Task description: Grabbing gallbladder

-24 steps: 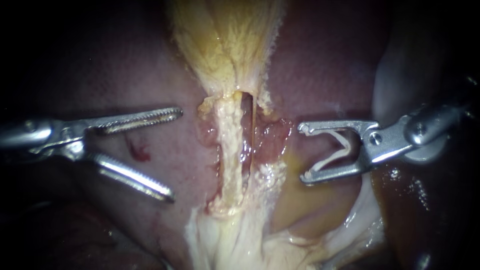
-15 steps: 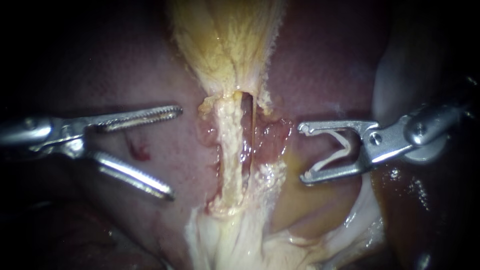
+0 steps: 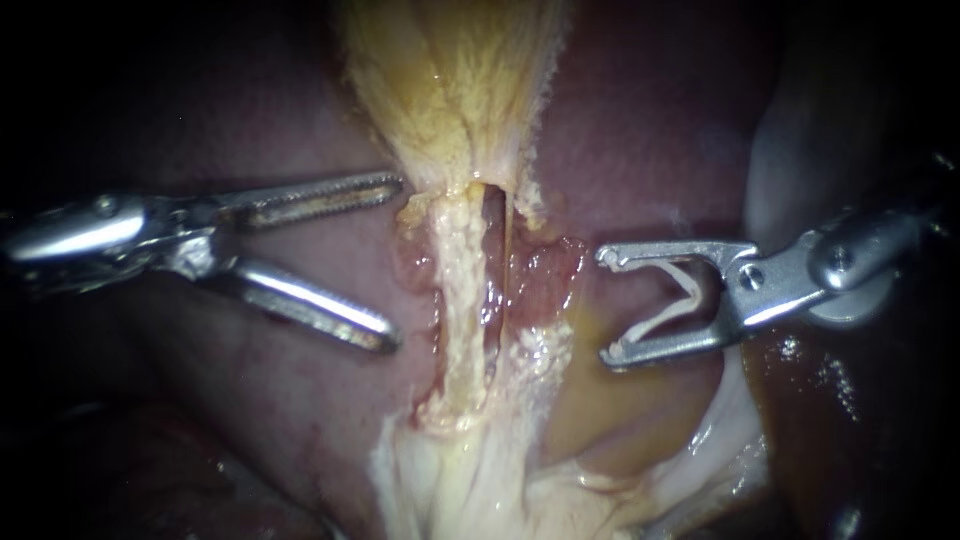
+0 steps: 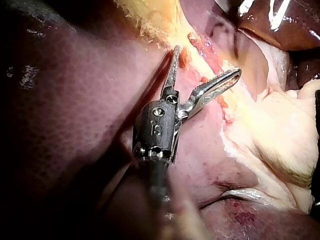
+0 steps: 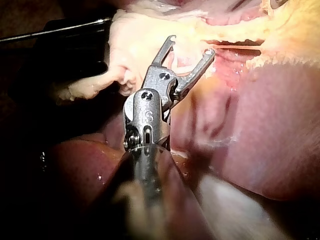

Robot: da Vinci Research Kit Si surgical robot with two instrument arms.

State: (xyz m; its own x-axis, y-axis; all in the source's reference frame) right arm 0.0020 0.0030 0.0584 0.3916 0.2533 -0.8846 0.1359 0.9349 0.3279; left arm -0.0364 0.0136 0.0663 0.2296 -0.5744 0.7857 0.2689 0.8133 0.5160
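Left instrument [image 3: 396, 262] jaws gape wide (beside gallbladder [image 3: 455, 85]); right instrument [image 3: 605, 306] jaws seemingly hold clip [image 3: 655, 318].

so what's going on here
My left instrument, a slender metal shaft, has its end effector's serrated jaws wide open close beside the pale ragged strip of tissue below the narrow end of the yellowish tapering gallbladder, gripping nothing yet. The gallbladder lies on the dark red liver. My right instrument sits apart on the strip's other side, its jaws holding a white V-shaped clip.
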